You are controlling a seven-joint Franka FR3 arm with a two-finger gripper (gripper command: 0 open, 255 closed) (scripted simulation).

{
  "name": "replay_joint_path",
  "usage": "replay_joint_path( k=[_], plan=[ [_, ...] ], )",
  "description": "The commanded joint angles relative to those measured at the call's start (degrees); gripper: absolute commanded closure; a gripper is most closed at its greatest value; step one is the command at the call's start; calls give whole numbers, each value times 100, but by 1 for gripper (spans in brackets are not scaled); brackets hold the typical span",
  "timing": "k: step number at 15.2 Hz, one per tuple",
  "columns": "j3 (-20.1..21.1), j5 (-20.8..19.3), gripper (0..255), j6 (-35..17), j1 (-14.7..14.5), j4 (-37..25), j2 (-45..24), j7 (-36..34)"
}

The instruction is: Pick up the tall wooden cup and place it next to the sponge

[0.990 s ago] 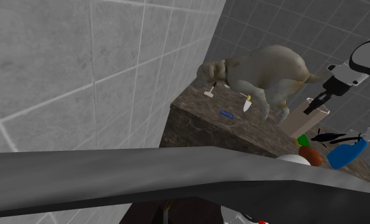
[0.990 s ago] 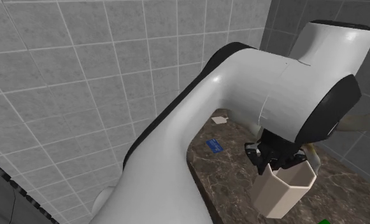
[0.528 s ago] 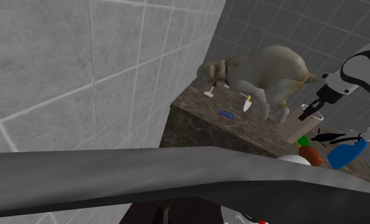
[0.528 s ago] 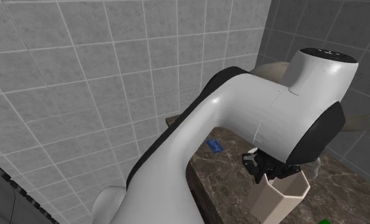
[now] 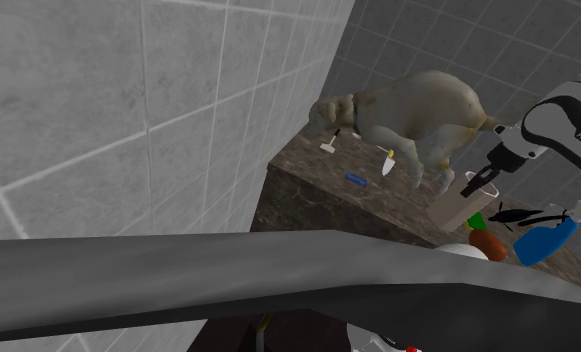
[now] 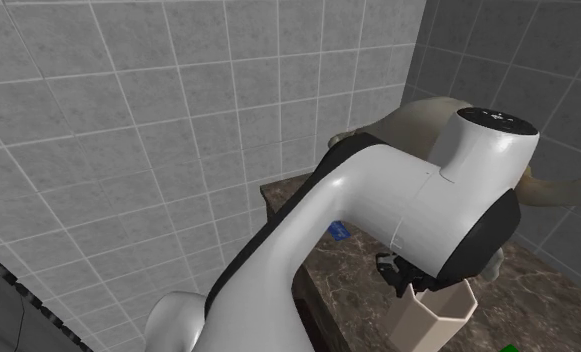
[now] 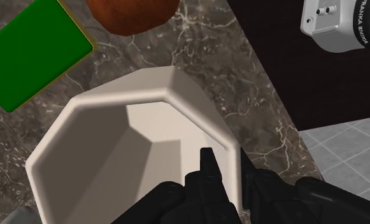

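Pale tall cup (image 7: 145, 127) is standing upright under the hand (image 7: 228, 167), which is clamping one side of its wall, one finger inside and one outside. We can't tell if the base is touching the worktop (image 7: 260, 89). Green sponge (image 7: 37, 54) is lying just beyond the cup, opposite the gripped side, with a brown round thing (image 7: 132, 16) beside it. We're reading this as set-down: we're aiming to lower plumb, open, then lift straight up so the inner finger isn't snagging the rim.
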State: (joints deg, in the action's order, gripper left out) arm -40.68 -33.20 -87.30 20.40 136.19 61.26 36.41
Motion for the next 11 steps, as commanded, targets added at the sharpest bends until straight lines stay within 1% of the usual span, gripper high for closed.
replay_joint_path(
  k=[1,5,6,11],
  plan=[
    [-1,-7,255,-10,7,17,12,-1],
    [-2,-7,255,-10,7,17,12,-2],
    [-2,-7,0,-10,7,17,12,-1],
    [-2,-7,0,-9,8,18,13,-1]
  ],
)
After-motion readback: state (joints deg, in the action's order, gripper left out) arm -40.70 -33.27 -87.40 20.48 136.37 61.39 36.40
